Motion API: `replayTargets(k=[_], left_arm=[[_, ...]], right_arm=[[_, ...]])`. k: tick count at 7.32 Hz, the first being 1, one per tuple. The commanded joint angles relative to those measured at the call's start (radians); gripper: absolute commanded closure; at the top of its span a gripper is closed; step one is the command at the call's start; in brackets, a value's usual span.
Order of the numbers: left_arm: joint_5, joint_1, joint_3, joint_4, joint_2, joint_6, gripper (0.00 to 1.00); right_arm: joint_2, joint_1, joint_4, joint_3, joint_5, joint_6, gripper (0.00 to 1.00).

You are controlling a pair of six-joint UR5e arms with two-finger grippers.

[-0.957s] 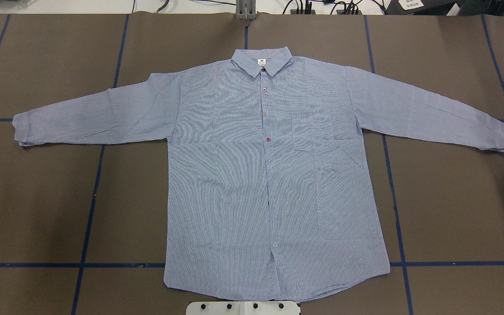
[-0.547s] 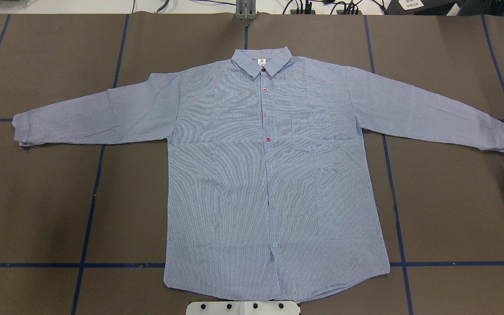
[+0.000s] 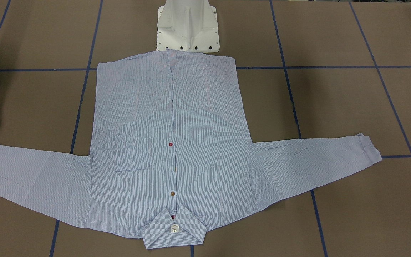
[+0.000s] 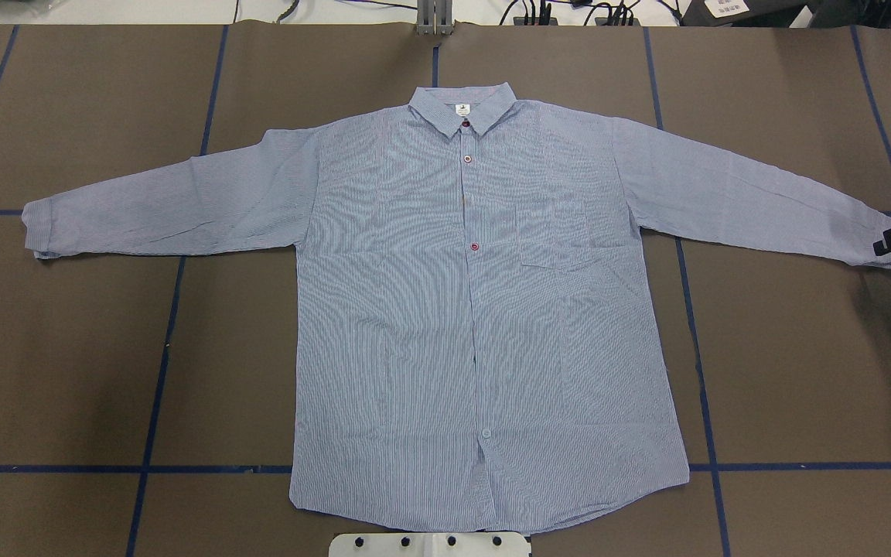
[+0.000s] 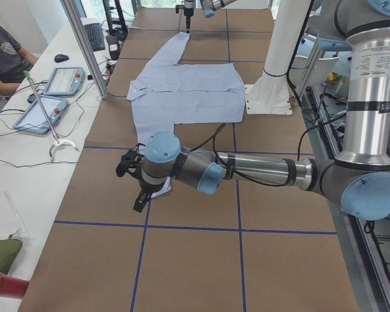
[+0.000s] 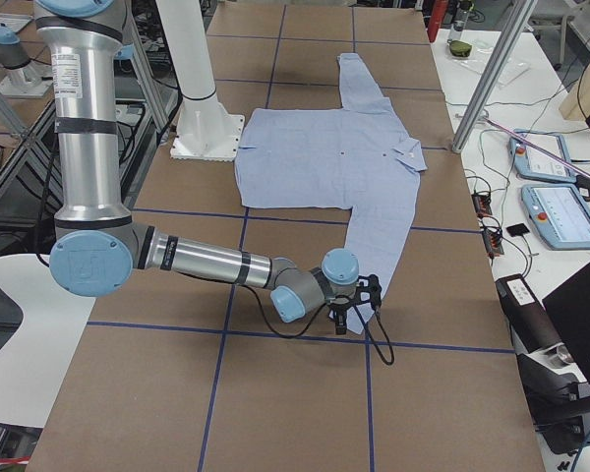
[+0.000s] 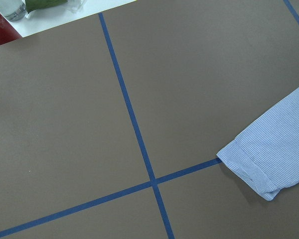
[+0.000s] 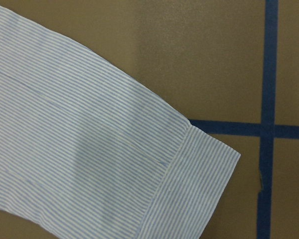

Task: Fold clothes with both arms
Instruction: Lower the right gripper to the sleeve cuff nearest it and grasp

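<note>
Brown table (image 4: pixel 66 348) with blue tape lines (image 4: pixel 158 387), shirt (image 4: pixel 476 309) flat at centre frame. Right gripper (image 4: pixel 888 241) is at the right-edge cuff (image 4: pixel 869 232), and left gripper (image 5: pixel 135 188) is high above the table, out past the left-edge cuff (image 4: pixel 37 228). Whether either pair of jaws is released or clenched, I can't tell.

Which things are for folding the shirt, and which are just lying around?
For the job: light blue-and-white striped long-sleeved shirt; black two-finger left gripper; black two-finger right gripper.
Just lying about: white pedestal base; blue-rimmed tablet on the side bench.

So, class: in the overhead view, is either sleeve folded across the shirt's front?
No, the shirt lies flat with both sleeves stretched out sideways.
</note>
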Motion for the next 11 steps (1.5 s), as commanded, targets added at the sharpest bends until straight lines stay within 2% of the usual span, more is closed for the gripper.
replayTargets(k=[1,2,3,4,5,8,11], left_arm=[[0.0,0.0,0.0,0.0,-0.002,0.0,0.0],[0.0,0.0,-0.002,0.0,-0.002,0.0,0.0],[0.0,0.0,-0.003,0.0,-0.004,-0.002,0.0],[0.0,0.0,-0.008,0.0,-0.004,-0.002,0.0],[0.0,0.0,-0.017,0.002,-0.006,-0.002,0.0],[0.0,0.002,-0.018,0.002,-0.01,-0.002,0.0],[0.0,0.002,-0.017,0.003,-0.012,-0.002,0.0]], right_arm=[[0.005,-0.003,-0.001,-0.021,0.0,0.002,0.05],[0.005,-0.003,-0.003,-0.023,0.003,0.001,0.21],[0.005,-0.003,-0.011,-0.024,0.003,0.001,0.24],[0.007,-0.003,-0.012,-0.024,0.004,0.002,0.42],[0.004,-0.003,-0.012,-0.024,0.006,0.001,0.51],[0.004,-0.003,-0.012,-0.024,0.001,0.001,0.52],[0.005,-0.012,-0.014,-0.031,0.001,0.005,0.45]])
